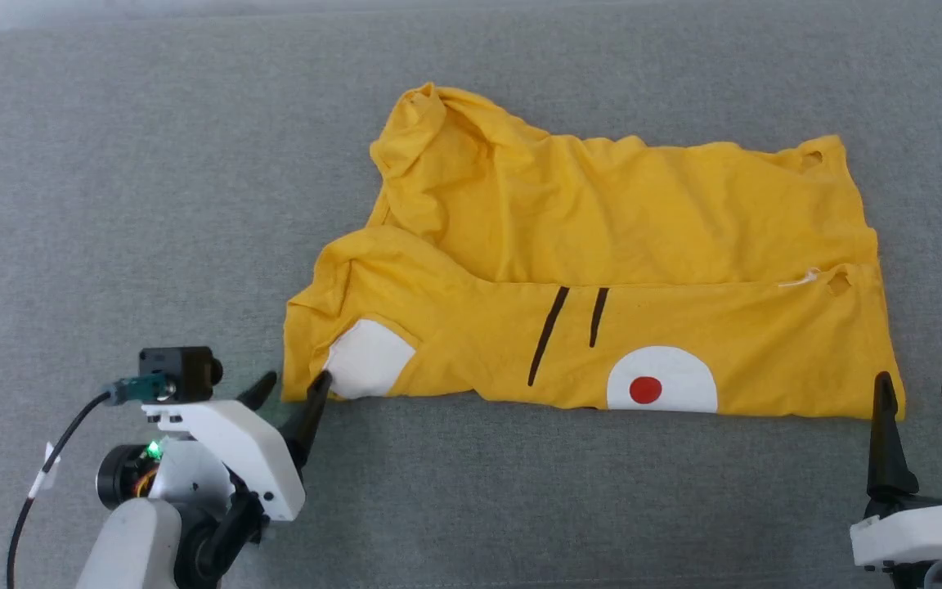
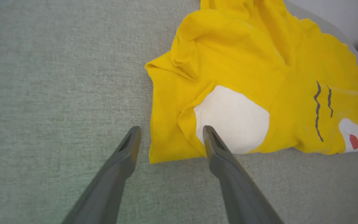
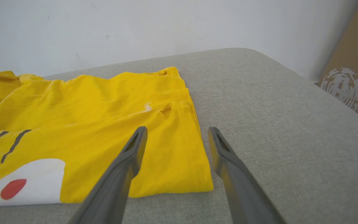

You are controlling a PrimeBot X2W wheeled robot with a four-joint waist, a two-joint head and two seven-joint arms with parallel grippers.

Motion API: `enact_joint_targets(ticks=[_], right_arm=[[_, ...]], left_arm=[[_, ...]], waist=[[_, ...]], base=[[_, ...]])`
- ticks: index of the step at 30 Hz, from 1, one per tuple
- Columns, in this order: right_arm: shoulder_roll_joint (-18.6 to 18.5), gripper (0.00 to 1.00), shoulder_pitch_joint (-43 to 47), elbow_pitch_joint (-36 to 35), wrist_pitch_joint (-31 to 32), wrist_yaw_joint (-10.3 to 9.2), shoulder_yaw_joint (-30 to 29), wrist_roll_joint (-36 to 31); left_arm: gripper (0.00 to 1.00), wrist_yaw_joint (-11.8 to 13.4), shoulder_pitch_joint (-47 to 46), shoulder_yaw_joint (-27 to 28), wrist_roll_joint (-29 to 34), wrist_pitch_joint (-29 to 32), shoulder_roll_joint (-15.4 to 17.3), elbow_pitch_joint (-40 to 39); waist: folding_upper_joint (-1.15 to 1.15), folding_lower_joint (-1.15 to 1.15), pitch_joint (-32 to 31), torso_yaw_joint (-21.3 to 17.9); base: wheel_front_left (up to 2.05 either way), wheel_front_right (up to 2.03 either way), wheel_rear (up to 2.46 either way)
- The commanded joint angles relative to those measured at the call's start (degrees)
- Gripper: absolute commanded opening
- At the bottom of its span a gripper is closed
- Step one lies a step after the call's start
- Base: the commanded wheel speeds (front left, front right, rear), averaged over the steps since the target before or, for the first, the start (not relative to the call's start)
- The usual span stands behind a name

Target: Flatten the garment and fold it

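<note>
The garment (image 1: 602, 254), a bright yellow T-shirt with white patches, black stripes and a red dot, lies folded lengthwise on the grey cushion, its left end rumpled. My left gripper (image 1: 293, 384) stands open at the garment's near left corner (image 2: 166, 146), the fingertips straddling that corner without holding it. My right gripper (image 1: 918, 391) is open at the near right corner (image 3: 194, 174), one fingertip (image 3: 140, 133) over the cloth, the other (image 3: 214, 133) over bare cushion. The garment (image 3: 82, 124) lies flat there.
The grey cushion (image 1: 111, 204) stretches wide to the left and in front of the garment. In the right wrist view its rounded far edge meets a white wall (image 3: 135, 28), with a brown cardboard box (image 3: 350, 74) beyond the right end.
</note>
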Motion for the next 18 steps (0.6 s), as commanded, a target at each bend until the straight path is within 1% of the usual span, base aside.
enact_joint_targets(ticks=[1, 3, 6, 7, 8, 9, 10, 13, 18], right_arm=[[0.12, 1.0, -0.9, 0.35, -0.4, -0.11, 0.03, 0.4], [0.12, 1.0, -1.07, 0.53, -0.43, -0.11, 0.05, 0.38], [0.12, 1.0, -1.28, 0.73, -0.46, -0.11, 0.14, 0.36], [0.12, 1.0, -1.34, 0.8, -0.47, -0.11, 0.18, 0.38], [0.12, 1.0, -1.37, 0.84, -0.48, -0.11, 0.22, 0.42], [0.12, 1.0, -1.39, 0.91, -0.48, -0.11, 0.23, 0.47], [0.12, 1.0, -1.44, 1.07, -0.49, -0.11, 0.21, 0.51], [0.13, 1.0, -1.47, 1.2, -0.51, -0.11, 0.06, 0.33], [0.13, 1.0, -2.39, -0.71, 1.03, -0.11, -0.73, -2.22]], left_arm=[[1.0, -0.21, -0.96, -0.11, -1.12, 2.58, 0.31, 1.39], [1.0, 0.4, -1.25, -0.54, -1.47, 5.75, 0.76, 2.79], [1.0, 1.9, -1.59, -0.55, -2.06, 9.07, 0.83, 4.51], [1.0, 1.96, -1.62, -0.76, -2.27, 9.94, 0.85, 4.81], [0.93, 2.09, -1.63, -0.71, -2.69, 10.45, 0.69, 5.03], [0.37, 1.97, -1.62, -0.74, -3.21, 10.77, 0.47, 5.13], [0.0, 1.76, -1.55, -0.78, -3.85, 11.02, 0.17, 5.19], [0.0, 0.87, -0.81, -1.22, -5.95, 12.48, -0.42, 4.88], [0.0, 0.54, 0.58, -0.15, -6.87, 9.86, -0.56, 1.99]], waist=[[0.0, -0.01, 0.78, -0.81], [0.0, -0.01, 1.06, -1.14], [0.0, -0.01, 1.23, -1.58], [0.0, -0.01, 1.23, -1.73], [0.0, -0.01, 1.18, -1.87], [0.0, -0.01, 1.12, -2.0], [0.0, -0.01, 1.03, -2.09], [0.0, -0.01, 0.63, -2.19], [0.0, -0.01, -0.05, -2.23]], base=[[0.0, 0.0, 0.0], [0.0, 0.0, 0.0], [0.0, 0.0, 0.0], [0.0, 0.0, 0.0], [0.0, 0.0, 0.0], [0.0, 0.0, 0.0], [0.0, 0.0, 0.0], [0.0, 0.0, 0.0], [0.0, 0.0, 0.0]])
